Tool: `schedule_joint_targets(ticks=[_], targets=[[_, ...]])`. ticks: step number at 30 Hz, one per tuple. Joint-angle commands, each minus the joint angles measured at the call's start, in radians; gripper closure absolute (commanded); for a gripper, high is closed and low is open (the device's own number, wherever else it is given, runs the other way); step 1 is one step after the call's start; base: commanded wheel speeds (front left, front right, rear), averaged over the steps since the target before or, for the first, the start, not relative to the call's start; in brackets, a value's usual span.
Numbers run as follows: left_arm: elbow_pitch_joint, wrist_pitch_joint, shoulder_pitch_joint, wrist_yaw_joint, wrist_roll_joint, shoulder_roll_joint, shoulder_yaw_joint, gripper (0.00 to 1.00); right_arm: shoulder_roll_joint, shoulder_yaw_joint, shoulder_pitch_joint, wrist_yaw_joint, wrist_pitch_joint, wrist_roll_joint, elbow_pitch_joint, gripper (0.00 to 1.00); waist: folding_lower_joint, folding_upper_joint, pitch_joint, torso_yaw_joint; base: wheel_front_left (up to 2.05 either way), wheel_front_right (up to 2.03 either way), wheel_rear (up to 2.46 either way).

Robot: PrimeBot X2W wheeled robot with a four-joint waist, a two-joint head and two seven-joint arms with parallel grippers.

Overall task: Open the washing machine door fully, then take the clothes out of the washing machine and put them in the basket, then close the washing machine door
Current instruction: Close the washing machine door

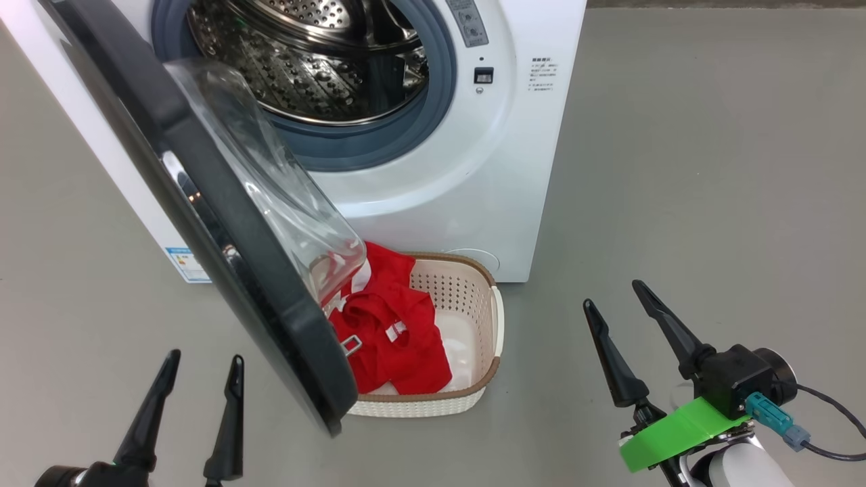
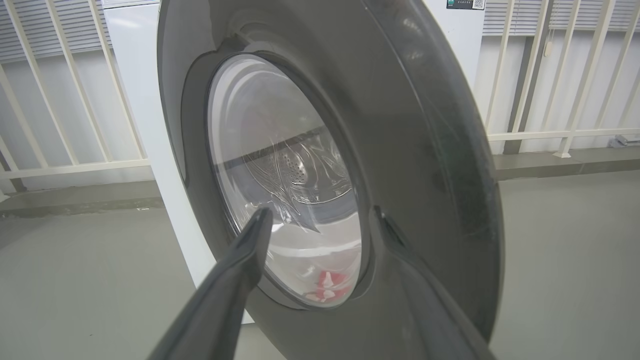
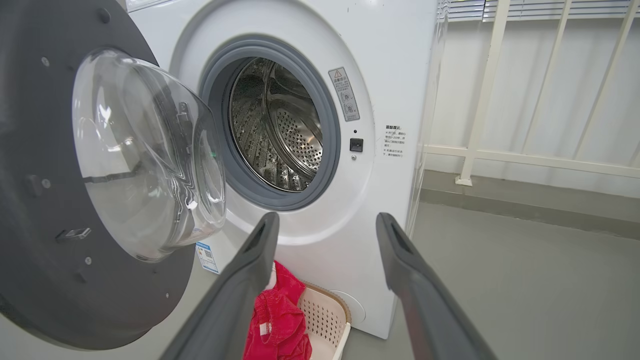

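the washing machine (image 1: 473,169) stands on a grey floor (image 1: 710,169) with its mouth uncovered, the grey rubber ring and the perforated steel drum (image 1: 311,74) in plain sight. the washing machine door (image 1: 223,237) is swung out toward the robot's left, its black rim edge-on in the head view and the clear glass bowl bulging toward the machine. the basket (image 1: 473,291) sits on the floor right at the foot of the machine, below the opening, its left part hidden behind the door's lower edge. the clothes (image 1: 392,331) lie inside the basket, heaped toward its left side, with one red fold draped over the far rim. the left gripper (image 1: 206,355) hangs low just beside the door's outer face, its two fingers spread with nothing between them; in the left wrist view they point at the glass window, and i cannot tell whether a tip touches the door. the right gripper (image 1: 611,293) hovers over bare floor to the right of the basket, apart from it, fingers wide and holding nothing. a green band (image 1: 676,433) wraps that wrist. a white railing (image 3: 500,75) runs behind the machine.
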Motion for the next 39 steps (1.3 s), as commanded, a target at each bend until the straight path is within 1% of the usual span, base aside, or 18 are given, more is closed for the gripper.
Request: schedule_joint_targets(ticks=[1, 6, 7, 8, 9, 10, 12, 13, 16, 18, 20, 22, 24, 26, 30, 33, 36, 39], targets=[[-0.021, -0.009, -0.013, -0.005, 0.013, 0.013, 0.034, 0.00, 0.002, 0.019, -0.008, 0.005, -0.006, 0.005, -0.021, 0.00, 0.0000, -0.0001, -0.001, 0.001, 0.00, 0.00, 0.00], [-0.007, -0.009, -0.019, -0.004, 0.018, 0.009, 0.045, 0.00, 0.002, 0.020, -0.009, 0.005, -0.006, 0.006, -0.023, 0.00, 0.0000, -0.0001, 0.000, 0.003, 0.00, 0.00, 0.00], [-0.017, -0.009, -0.026, -0.004, 0.008, 0.006, 0.048, 0.76, 0.002, 0.020, -0.009, 0.005, -0.006, 0.006, -0.023, 0.00, 0.0000, -0.0001, 0.002, 0.003, 0.00, 0.00, 0.00], [-0.025, -0.009, -0.032, -0.004, -0.020, -0.001, 0.056, 1.00, 0.002, 0.020, -0.009, 0.005, -0.006, 0.007, -0.023, 0.00, 0.0000, -0.0001, 0.004, 0.003, 0.00, 0.00, 0.00], [-0.025, -0.009, -0.032, -0.004, -0.020, -0.001, 0.056, 1.00, 0.002, 0.020, -0.009, 0.005, -0.006, 0.007, -0.023, 0.00, 0.0000, -0.0001, 0.004, 0.003, 0.00, 0.00, 0.00], [-0.024, -0.009, -0.035, -0.005, -0.065, -0.010, 0.066, 1.00, 0.002, 0.021, -0.010, 0.005, -0.006, 0.008, -0.024, 0.00, 0.0000, -0.0001, 0.007, 0.002, 0.00, 0.00, 0.00], [-0.032, -0.009, -0.052, -0.005, -0.173, -0.023, 0.089, 1.00, 0.002, 0.020, -0.011, 0.005, -0.006, 0.010, -0.024, 0.00, 0.0000, -0.0001, 0.013, 0.001, 0.00, 0.00, 0.00], [-0.032, -0.009, -0.070, -0.005, -0.275, -0.028, 0.096, 1.00, 0.002, 0.019, -0.014, 0.005, -0.006, 0.011, -0.024, 0.00, 0.0000, -0.0001, 0.018, 0.000, 0.00, 0.00, 0.00], [-0.044, -0.009, -0.091, -0.005, -0.350, -0.030, 0.091, 1.00, 0.002, 0.019, -0.016, 0.005, -0.006, 0.012, -0.024, 0.00, 0.0000, -0.0001, 0.023, 0.000, 0.00, 0.00, 0.00], [-0.056, -0.008, -0.116, -0.005, -0.433, -0.031, 0.092, 1.00, 0.002, 0.017, -0.018, 0.005, -0.006, 0.013, -0.021, 0.00, 0.0000, -0.0001, 0.027, 0.000, 0.00, 0.00, 0.00], [-0.063, 0.020, -0.144, -0.005, -0.522, -0.031, 0.100, 1.00, 0.003, 0.015, -0.019, 0.005, -0.006, 0.014, -0.018, 0.00, 0.0000, -0.0001, 0.029, 0.000, 0.00, 0.00, 0.00], [-0.074, 0.074, -0.179, 0.000, -0.654, -0.032, 0.120, 1.00, 0.004, 0.015, -0.021, 0.005, -0.006, 0.015, -0.017, 0.00, 0.0000, -0.0001, 0.030, -0.001, 0.00, 0.00, 0.00], [-0.087, 0.142, -0.212, 0.030, -0.826, -0.033, 0.143, 1.00, 0.005, 0.017, -0.023, 0.005, -0.006, 0.017, -0.014, 0.00, 0.0000, -0.0001, 0.031, -0.004, 0.00, 0.00, 0.00], [-0.108, 0.211, -0.237, 0.081, -1.024, -0.033, 0.156, 1.00, 0.005, 0.017, -0.025, 0.005, -0.006, 0.017, -0.011, 0.00, 0.0000, -0.0001, 0.032, -0.008, 0.00, 0.00, 0.00], [-0.174, 0.345, -0.255, 0.177, -1.269, -0.033, 0.178, 1.00, 0.006, 0.018, -0.027, 0.005, -0.006, 0.019, -0.005, 0.00, 0.0000, -0.0001, 0.037, -0.015, 0.00, 0.00, 0.00], [-0.215, 0.418, -0.256, 0.249, -1.392, -0.033, 0.193, 1.00, 0.006, 0.020, -0.029, 0.005, -0.006, 0.020, -0.001, 0.00, 0.0000, -0.0001, 0.041, -0.021, 0.00, 0.00, 0.00], [-0.248, 0.472, -0.254, 0.318, -1.471, -0.033, 0.200, 1.00, 0.006, 0.022, -0.033, 0.005, -0.006, 0.022, 0.002, 0.00, 0.0000, -0.0001, 0.047, -0.027, 0.00, 0.00, 0.00], [-0.282, 0.503, -0.257, 0.354, -1.516, -0.033, 0.200, 1.00, 0.005, 0.022, -0.038, 0.005, -0.006, 0.022, 0.002, 0.00, 0.0000, -0.0001, 0.057, -0.035, 0.00, 0.00, 0.00]])
